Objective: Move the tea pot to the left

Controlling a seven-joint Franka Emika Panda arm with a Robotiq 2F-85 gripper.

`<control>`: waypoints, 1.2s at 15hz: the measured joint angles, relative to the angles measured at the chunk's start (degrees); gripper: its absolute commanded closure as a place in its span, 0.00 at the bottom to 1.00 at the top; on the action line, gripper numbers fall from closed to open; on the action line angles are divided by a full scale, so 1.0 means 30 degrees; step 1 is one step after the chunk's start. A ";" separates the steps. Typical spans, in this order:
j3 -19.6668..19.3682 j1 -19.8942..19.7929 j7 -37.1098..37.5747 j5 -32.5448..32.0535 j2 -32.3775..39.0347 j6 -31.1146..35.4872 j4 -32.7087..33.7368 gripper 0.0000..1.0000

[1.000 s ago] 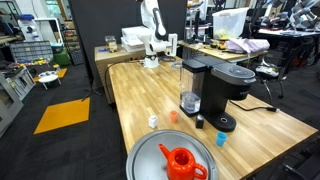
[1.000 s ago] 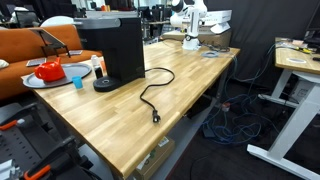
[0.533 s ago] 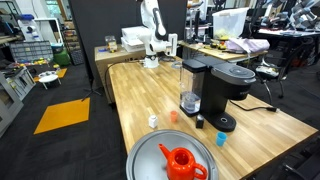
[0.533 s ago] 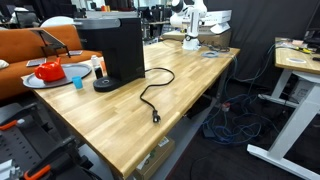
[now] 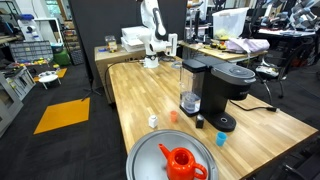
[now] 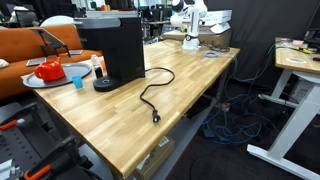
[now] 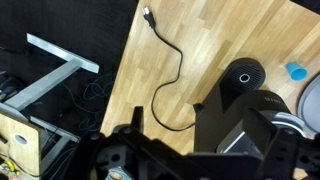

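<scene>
The tea pot (image 5: pixel 181 163), small, glossy and red-orange, sits on a round silver tray (image 5: pixel 142 152) at the near end of the wooden table; it also shows far left as the tea pot (image 6: pixel 50 69). The white robot arm (image 5: pixel 152 30) stands at the far end of the table, well away from the pot. In the wrist view my gripper (image 7: pixel 196 125) is open, its dark fingers spread with nothing between them, looking down on the coffee machine (image 7: pixel 240 105). The tea pot is out of the wrist view.
A black coffee machine (image 5: pixel 222 88) stands mid-table between arm and tray, its black cable (image 6: pixel 150 100) snaking across the wood. A blue cup (image 5: pixel 221 139), a tiny orange cup (image 5: pixel 173 115) and a small white object (image 5: pixel 152 121) lie near the tray. Desks and clutter surround the table.
</scene>
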 measured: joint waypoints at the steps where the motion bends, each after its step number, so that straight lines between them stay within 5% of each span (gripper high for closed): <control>1: 0.0272 0.0403 0.0129 0.0105 0.0403 0.0396 0.0034 0.00; 6: 0.1523 0.2307 0.0216 0.1499 0.1060 0.0845 0.0214 0.00; 15: 0.1494 0.2505 0.0133 0.2003 0.0987 0.0837 0.0203 0.00; 18: 0.1873 0.4076 -0.0289 0.3803 0.0698 0.0821 0.0192 0.00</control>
